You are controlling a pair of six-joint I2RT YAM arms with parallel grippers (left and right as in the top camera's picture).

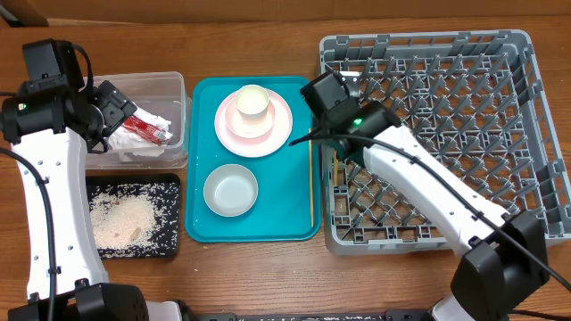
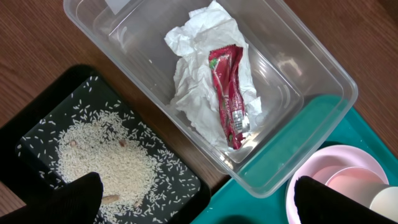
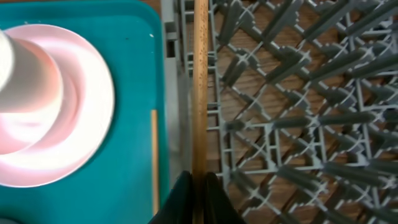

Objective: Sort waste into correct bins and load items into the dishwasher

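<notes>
Risk: my right end effector (image 3: pixel 198 190) is clamped on one thin wooden chopstick (image 3: pixel 200 93) along the left wall of the grey plastic dish rack (image 1: pixel 428 39). Released here, I judge it could slip through the lattice. My left end effector (image 2: pixel 208 208) hangs wide open, empty, over the clear plastic tub (image 2: pixel 137 37).

Left arm (image 1: pixel 40 196) is reaching up along its side, wrist bending inward, and the left gripper (image 2: pixel 196 186) is hanging there with its fingers spread wide. Right arm (image 1: pixel 419 183) is stretching diagonally across, with the right gripper (image 3: pixel 199 196) pinching a chopstick (image 3: pixel 200 93) tight between both fingers.
</notes>
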